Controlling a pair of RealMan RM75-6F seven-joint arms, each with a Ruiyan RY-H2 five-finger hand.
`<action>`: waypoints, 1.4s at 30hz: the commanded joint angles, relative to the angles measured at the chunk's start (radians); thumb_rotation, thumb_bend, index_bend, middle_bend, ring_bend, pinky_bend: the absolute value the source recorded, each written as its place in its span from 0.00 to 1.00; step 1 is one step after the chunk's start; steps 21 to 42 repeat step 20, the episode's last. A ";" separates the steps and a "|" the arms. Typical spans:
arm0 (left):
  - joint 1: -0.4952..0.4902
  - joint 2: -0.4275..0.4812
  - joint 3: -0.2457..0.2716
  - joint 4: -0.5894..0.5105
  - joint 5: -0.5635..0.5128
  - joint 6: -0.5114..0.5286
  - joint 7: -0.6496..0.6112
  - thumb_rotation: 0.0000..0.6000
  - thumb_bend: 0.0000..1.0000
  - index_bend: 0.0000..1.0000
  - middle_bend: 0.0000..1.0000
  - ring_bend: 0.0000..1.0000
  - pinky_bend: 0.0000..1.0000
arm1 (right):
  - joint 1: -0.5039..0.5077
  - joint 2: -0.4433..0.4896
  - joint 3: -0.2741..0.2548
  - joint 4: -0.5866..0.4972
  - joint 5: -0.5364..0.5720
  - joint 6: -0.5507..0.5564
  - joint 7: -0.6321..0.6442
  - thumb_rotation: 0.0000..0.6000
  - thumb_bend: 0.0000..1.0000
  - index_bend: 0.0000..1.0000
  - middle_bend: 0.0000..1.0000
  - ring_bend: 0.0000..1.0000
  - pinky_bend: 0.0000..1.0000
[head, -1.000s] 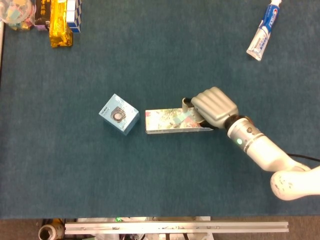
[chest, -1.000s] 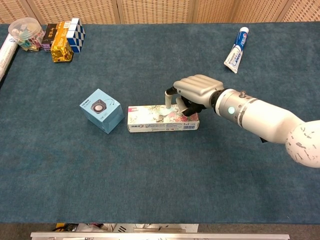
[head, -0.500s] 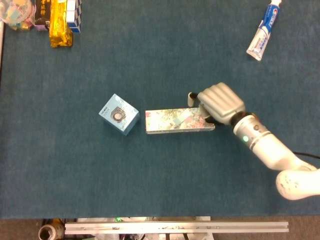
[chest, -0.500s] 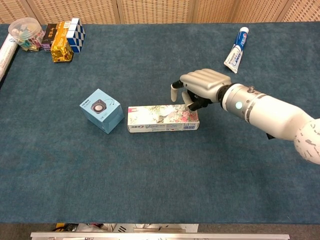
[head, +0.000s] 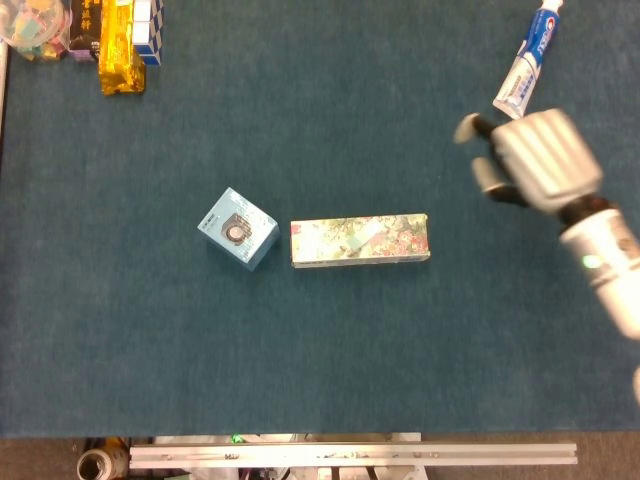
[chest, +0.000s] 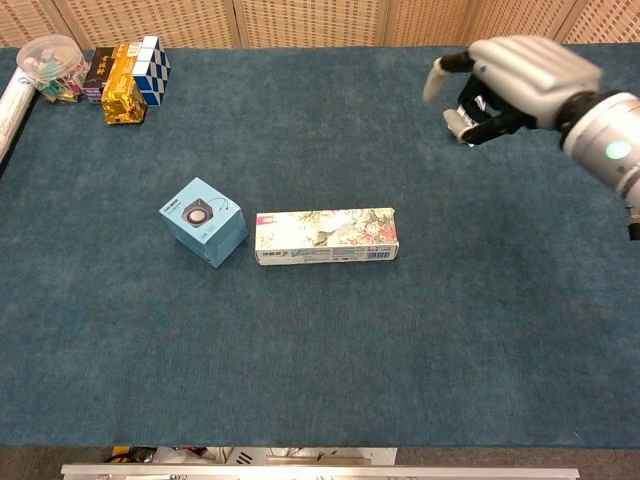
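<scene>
Right hand (head: 535, 160) of silver and grey metal, raised above dark blue felt table cover (head: 330, 340), fingers apart, nothing held; just below white, blue and red toothpaste tube (head: 528, 58), lettering on tube too small to read. Long flat flowered cardboard box (head: 360, 240) well apart from hand, lying flat beside light blue cube box (head: 237, 229) with round dark emblem on top. Gold foil packet (head: 121, 48) and twisty cube puzzle (chest: 152, 70) at far left corner. Left hand not seen.
</scene>
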 joint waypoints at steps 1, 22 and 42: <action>0.005 -0.007 -0.001 -0.002 -0.004 0.008 0.018 1.00 0.35 0.13 0.36 0.36 0.37 | -0.130 0.117 -0.048 -0.039 -0.114 0.145 0.056 0.89 0.28 0.37 0.61 0.64 0.71; 0.050 -0.032 0.017 -0.053 0.014 0.073 0.085 1.00 0.35 0.13 0.35 0.31 0.32 | -0.505 0.211 -0.150 0.054 -0.349 0.479 0.173 0.89 0.21 0.33 0.44 0.41 0.44; 0.050 -0.032 0.017 -0.053 0.014 0.073 0.085 1.00 0.35 0.13 0.35 0.31 0.32 | -0.505 0.211 -0.150 0.054 -0.349 0.479 0.173 0.89 0.21 0.33 0.44 0.41 0.44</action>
